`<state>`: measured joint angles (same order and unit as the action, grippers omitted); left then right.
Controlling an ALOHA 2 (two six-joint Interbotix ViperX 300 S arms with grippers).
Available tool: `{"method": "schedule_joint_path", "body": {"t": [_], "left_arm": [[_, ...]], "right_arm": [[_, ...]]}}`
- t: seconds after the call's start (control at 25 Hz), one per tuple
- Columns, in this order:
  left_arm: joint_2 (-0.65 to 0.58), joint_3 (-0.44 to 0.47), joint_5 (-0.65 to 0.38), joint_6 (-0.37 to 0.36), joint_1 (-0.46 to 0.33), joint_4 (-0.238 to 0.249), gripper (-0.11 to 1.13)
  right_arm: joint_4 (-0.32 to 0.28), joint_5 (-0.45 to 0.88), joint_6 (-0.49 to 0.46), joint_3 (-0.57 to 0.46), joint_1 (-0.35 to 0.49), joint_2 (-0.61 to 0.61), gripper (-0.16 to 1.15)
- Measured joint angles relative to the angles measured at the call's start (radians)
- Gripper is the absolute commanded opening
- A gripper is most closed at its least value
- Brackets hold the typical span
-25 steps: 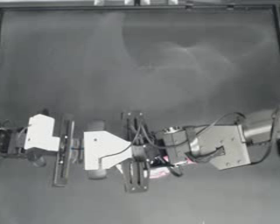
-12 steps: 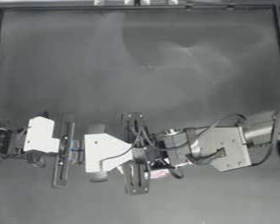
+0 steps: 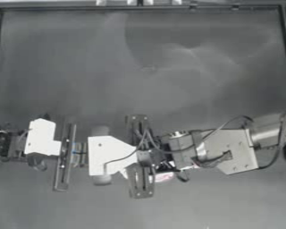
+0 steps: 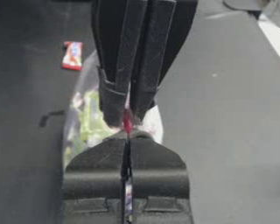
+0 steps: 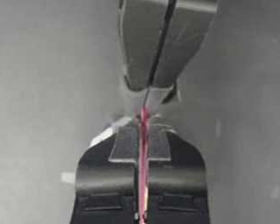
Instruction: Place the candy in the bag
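Near the table's front edge, your left gripper and right gripper met tip to tip. Both were clamped on the bag's pink strip. The candy lay apart from it.

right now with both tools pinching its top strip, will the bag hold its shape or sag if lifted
Probably sag: the bag is thin clear film, hanging limp below the left tool and right tool. The candy isn't in it to weigh down the bottom. The slick strip might slip.

surface: dark table | on it: candy, flat
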<state>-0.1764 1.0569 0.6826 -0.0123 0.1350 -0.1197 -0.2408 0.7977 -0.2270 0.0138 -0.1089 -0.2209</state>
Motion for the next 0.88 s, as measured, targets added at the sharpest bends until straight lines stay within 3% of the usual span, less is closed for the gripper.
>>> {"method": "schedule_joint_path", "body": {"t": [0.88], "left_arm": [[0.0,-0.002,0.006,-0.025,-0.003,0.0,0.09]], "right_arm": [[0.011,-0.005,-0.032,0.077,0.0,0.046,0.03]]}}
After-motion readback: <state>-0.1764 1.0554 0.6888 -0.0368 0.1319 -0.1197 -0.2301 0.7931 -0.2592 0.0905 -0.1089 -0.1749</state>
